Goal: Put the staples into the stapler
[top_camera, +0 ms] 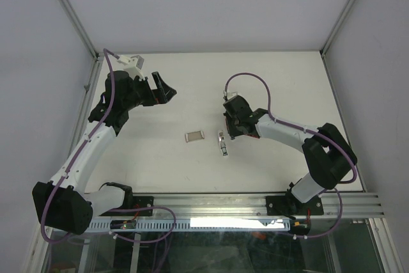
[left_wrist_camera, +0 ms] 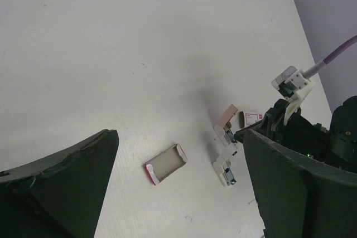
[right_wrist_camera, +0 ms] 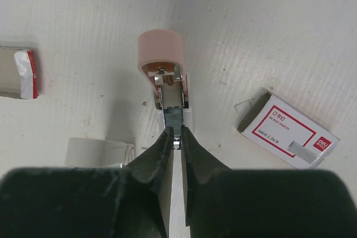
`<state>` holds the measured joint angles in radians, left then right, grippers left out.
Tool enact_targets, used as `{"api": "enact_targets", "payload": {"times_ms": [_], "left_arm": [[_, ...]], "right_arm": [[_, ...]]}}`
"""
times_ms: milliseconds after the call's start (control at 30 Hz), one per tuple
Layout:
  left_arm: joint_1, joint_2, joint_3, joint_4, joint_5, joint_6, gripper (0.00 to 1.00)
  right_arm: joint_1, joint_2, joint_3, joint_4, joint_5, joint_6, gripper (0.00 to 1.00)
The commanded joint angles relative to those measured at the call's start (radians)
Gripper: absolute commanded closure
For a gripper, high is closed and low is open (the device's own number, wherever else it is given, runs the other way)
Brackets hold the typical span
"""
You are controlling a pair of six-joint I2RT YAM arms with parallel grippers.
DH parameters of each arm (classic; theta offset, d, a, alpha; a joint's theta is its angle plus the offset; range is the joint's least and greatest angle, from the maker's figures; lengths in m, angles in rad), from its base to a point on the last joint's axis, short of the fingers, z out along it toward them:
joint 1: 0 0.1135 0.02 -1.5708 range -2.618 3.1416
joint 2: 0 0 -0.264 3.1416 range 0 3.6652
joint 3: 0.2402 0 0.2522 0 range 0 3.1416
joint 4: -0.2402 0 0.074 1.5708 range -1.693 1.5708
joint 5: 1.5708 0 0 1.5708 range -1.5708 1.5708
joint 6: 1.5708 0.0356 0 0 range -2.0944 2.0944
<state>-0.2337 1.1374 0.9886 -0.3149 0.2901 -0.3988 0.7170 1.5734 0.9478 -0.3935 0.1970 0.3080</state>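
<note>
Stapler (right_wrist_camera: 161,54) partly behind right end effector (right_wrist_camera: 175,136)

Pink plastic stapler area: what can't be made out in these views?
Right wrist view, right gripper: its black fingertips cover the pink plastic stapler's channel, so any grip is unclear.
Right wrist view, open cardboard tray: cut off by the left edge.
Top view, red-and-white cardboard box: hidden beneath the right arm.

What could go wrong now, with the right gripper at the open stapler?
The stapler lies open with nothing bracing it; the right gripper, fingers nearly together at its channel, might push it askew. The left gripper hangs open far away, so it could not steady it. The open cardboard tray sits close by and could be knocked.
</note>
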Motion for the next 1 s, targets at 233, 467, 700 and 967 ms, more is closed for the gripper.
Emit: {"api": "enact_targets", "payload": {"times_ms": [233,467,700,967], "left_arm": [[0.014,-0.023,0.003,0.03,0.023,0.015,0.01],[0.014,-0.024,0.003,0.03,0.024,0.015,0.01],[0.014,-0.025,0.0,0.032,0.028,0.017,0.01],[-0.034,-0.02,-0.061,0.151,0.106,-0.06,0.01]], "right_arm": [[-0.002,0.026,-0.02,0.064,0.0,0.012,0.88],[-0.002,0.017,-0.036,0.06,-0.004,0.019,0.88],[-0.002,-0.062,-0.006,0.014,-0.013,0.023,0.88],[-0.028,-0.214,0.003,-0.016,-0.044,0.045,0.73]]}}
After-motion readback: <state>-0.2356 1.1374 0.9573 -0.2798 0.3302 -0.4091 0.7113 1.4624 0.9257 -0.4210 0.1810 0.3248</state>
